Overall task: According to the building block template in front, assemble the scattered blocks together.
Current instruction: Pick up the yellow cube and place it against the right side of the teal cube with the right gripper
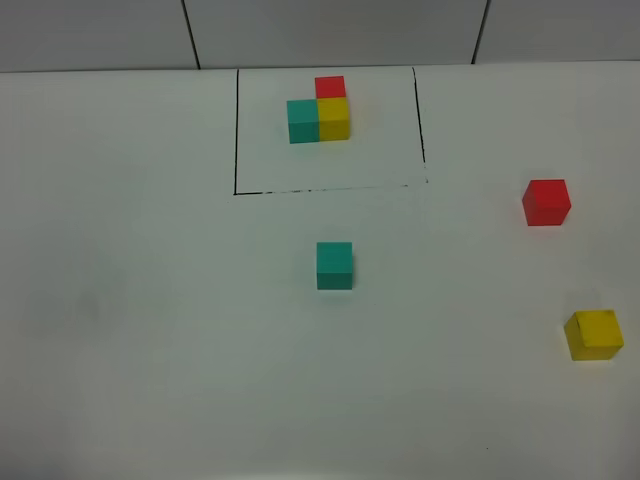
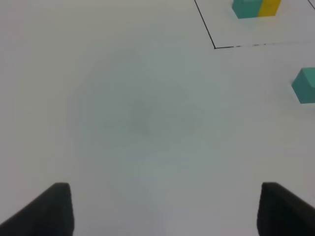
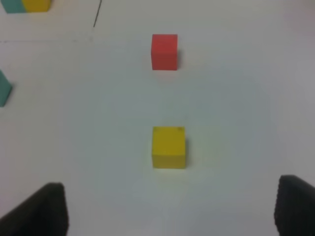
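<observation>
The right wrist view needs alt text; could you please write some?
A yellow cube sits on the white table straight ahead of the open right gripper, a red cube beyond it. A teal cube and part of the template show at the frame's edges.

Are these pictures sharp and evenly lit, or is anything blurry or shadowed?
Exterior high view: flat, even light, no glare; the teal block casts hardly any shadow. Left wrist view: soft, with a dim greyish patch on the white table; the left tool is a dark blur. Right wrist view: yellow block and red block slightly soft-edged, the right tool blurred too.
</observation>
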Controlling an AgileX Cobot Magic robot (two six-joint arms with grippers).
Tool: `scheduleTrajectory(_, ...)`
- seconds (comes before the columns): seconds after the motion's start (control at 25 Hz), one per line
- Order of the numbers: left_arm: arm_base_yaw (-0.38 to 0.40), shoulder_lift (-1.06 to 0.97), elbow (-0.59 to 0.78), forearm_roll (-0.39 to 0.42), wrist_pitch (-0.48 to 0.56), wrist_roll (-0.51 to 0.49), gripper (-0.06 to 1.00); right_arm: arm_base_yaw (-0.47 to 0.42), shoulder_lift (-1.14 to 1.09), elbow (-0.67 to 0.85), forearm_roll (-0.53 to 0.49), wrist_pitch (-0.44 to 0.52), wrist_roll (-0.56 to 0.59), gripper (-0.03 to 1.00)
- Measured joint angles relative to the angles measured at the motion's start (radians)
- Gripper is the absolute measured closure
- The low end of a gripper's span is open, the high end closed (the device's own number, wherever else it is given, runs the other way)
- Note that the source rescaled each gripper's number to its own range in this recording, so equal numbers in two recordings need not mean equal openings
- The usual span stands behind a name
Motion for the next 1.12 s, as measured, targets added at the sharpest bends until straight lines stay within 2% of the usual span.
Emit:
scheduleTrajectory(0.24, 0.0, 0.0, 0.0, 0.0, 0.0, 0.0, 0.14, 0.0, 0.128, -0.032, 0.018, 0.063, -0.028, 0.24)
scheduleTrajectory(0.36, 0.0, 0.0, 0.0, 0.0, 0.0, 0.0, 0.14, 0.0, 0.291, -0.064, 0.031, 0.08, -0.096, 0.24)
scheduleTrajectory(0.52, 0.0, 0.0, 0.0, 0.0, 0.0, 0.0, 0.14, 0.0, 0.563, -0.099, 0.017, 0.049, -0.127, 0.24)
scheduleTrajectory(0.64, 0.0, 0.0, 0.0, 0.0, 0.0, 0.0, 0.14, 0.0, 0.77, -0.121, 0.005, 0.006, -0.121, 0.24)
scheduleTrajectory(0.92, 0.0, 0.0, 0.0, 0.0, 0.001, 0.0, 0.14, 0.0, 1.137, -0.125, 0.027, -0.242, -0.096, 0.24)
scheduleTrajectory(1.12, 0.0, 0.0, 0.0, 0.0, 0.001, 0.0, 0.14, 0.0, 1.284, -0.169, 0.046, -0.309, -0.067, 0.24)
